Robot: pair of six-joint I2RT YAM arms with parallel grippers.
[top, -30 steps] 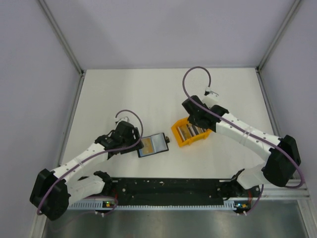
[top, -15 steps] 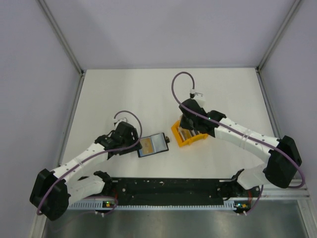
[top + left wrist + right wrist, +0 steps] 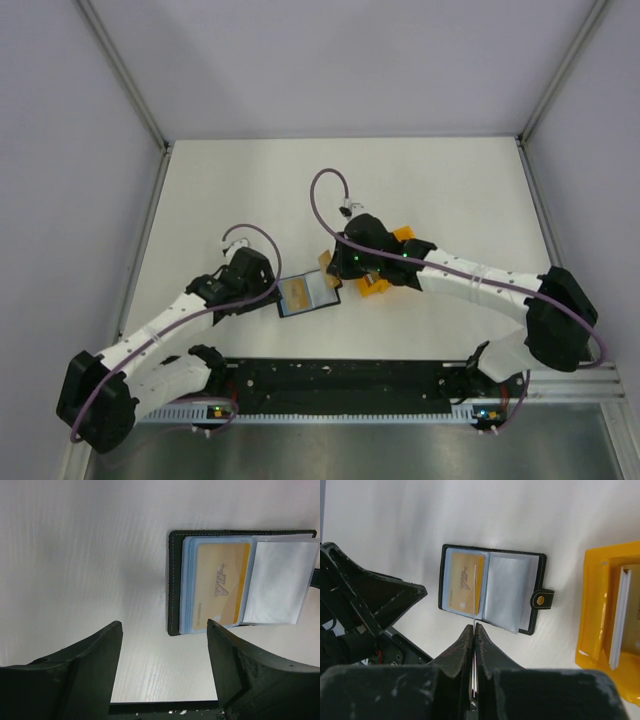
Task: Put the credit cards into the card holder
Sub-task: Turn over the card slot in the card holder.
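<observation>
The orange plastic bin (image 3: 595, 605) sits near the middle of the white worktop (image 3: 250, 190). The open black card holder with clear sleeves (image 3: 510, 590) lies just left of it, towards the near edge. My left jaws stand wide and empty beside the holder, and my right jaws pinch a thin pale credit card (image 3: 476, 595) edge-on above it.

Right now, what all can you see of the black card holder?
The card holder lies open and flat on the white table. Its cover is black with pale stitching and looks leather-like. Inside are clear bluish plastic sleeves. One sleeve holds a gold card; the facing one looks empty. A tab with a metal snap sticks out at one side. Nothing grips it.
</observation>
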